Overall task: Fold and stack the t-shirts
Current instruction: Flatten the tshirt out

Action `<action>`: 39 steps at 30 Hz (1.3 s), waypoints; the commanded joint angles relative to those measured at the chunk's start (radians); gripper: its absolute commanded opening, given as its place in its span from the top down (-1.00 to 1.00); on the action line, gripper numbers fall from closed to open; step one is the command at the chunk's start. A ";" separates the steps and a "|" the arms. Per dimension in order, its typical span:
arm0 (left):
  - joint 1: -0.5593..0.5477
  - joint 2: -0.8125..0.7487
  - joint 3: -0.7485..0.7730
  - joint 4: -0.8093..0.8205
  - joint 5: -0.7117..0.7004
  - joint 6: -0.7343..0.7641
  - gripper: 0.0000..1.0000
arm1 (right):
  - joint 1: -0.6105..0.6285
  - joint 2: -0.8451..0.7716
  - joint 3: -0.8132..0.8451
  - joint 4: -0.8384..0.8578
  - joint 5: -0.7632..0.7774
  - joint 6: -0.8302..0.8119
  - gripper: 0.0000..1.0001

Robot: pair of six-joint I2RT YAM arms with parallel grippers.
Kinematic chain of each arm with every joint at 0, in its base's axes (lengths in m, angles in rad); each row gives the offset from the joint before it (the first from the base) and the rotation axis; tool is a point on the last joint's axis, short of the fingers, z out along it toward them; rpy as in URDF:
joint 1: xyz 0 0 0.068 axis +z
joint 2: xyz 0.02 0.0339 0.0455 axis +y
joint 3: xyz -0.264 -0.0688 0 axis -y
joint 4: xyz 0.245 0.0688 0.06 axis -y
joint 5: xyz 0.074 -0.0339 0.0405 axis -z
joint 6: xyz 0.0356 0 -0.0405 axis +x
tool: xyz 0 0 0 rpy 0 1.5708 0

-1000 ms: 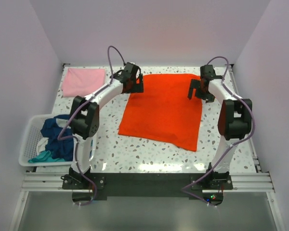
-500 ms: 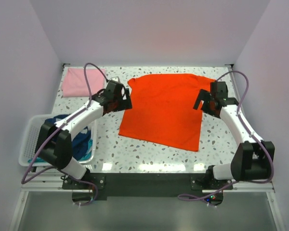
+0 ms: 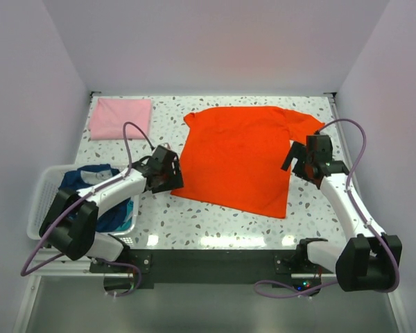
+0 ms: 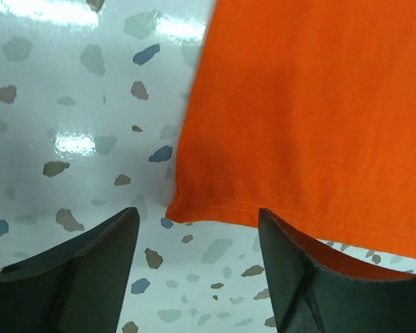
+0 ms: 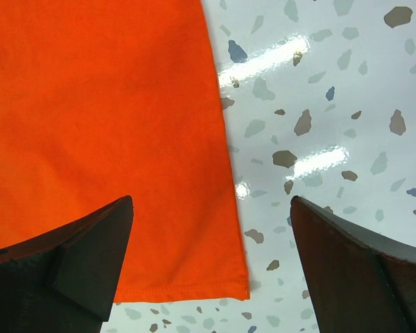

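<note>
The orange-red t-shirt [image 3: 239, 159] lies spread flat in the middle of the desk [image 3: 215, 225], collar and sleeves toward the far edge and hem toward the near edge. Its long axis runs far to near with a slight skew, the hem's left corner sitting farther from the near edge than the right one. The left jaws, on the left arm [image 3: 114, 189], stand apart and low at that left hem corner, which the wrist view shows lying between the two fingers [image 4: 76, 277] (one over bare desk, the other at the hem). The right jaws, on the right arm [image 3: 347, 201], gape wide over the shirt's right side edge, with the right hem corner showing between them and nothing held. Each arm is nearest its own corner, and the left looks closer to a grip. A folded pink t-shirt [image 3: 120, 118] lies at the far left corner; dark blue and teal t-shirts [image 3: 80, 184] fill the basket [image 3: 36, 215] at the left edge.
</note>
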 commanded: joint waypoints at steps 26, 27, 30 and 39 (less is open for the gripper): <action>0.000 0.112 -0.058 0.126 -0.030 -0.012 0.93 | 0.003 -0.162 -0.098 -0.056 -0.134 0.038 -0.98; 0.000 0.112 -0.061 0.129 -0.030 -0.009 1.00 | 0.002 -0.171 -0.109 -0.064 -0.143 0.031 -0.98; 0.000 0.091 -0.081 0.157 -0.021 -0.001 1.00 | 0.003 -0.188 -0.129 -0.117 -0.156 0.037 -0.98; 0.000 0.025 -0.128 0.217 0.005 0.011 1.00 | 0.005 -0.200 -0.276 -0.134 -0.237 0.110 -0.93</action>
